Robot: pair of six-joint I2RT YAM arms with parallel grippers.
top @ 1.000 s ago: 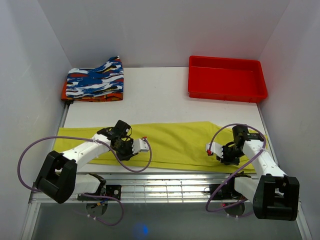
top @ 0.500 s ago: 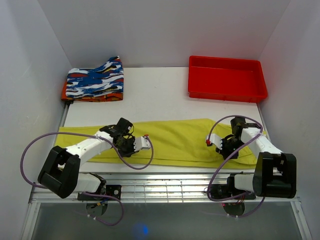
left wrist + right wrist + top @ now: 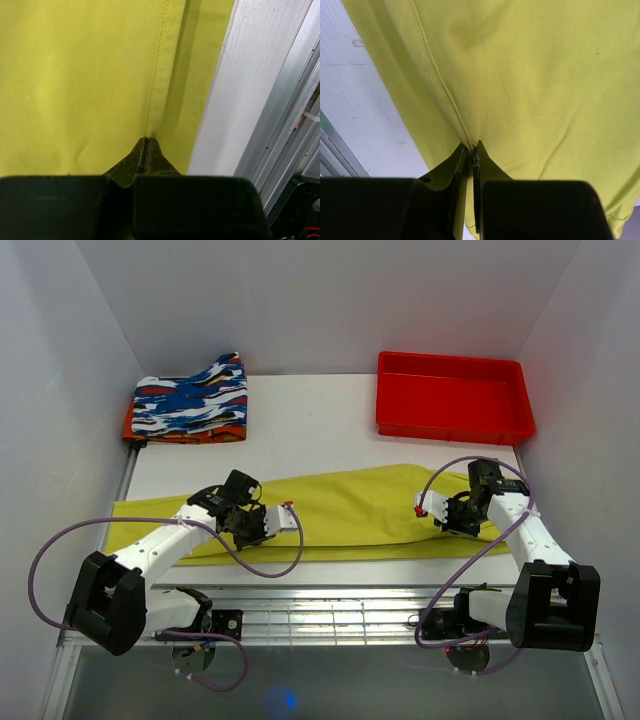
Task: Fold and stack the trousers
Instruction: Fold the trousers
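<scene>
The yellow-green trousers (image 3: 350, 510) lie stretched left to right across the near part of the table. My left gripper (image 3: 285, 515) is shut on a stitched seam of the trousers (image 3: 100, 75), near their front edge. My right gripper (image 3: 425, 508) is shut on a seam of the trousers (image 3: 545, 75) toward their right end and holds that part lifted. The striped band does not show.
A folded blue, white, black and orange garment (image 3: 188, 400) lies at the back left. A red tray (image 3: 452, 397) stands at the back right. A metal rail (image 3: 330, 615) runs along the table's near edge. White walls close both sides.
The right gripper has moved away from the near edge with the cloth, drawing the trousers' front edge back. The right end of the trousers has lifted and bunched toward the back.
</scene>
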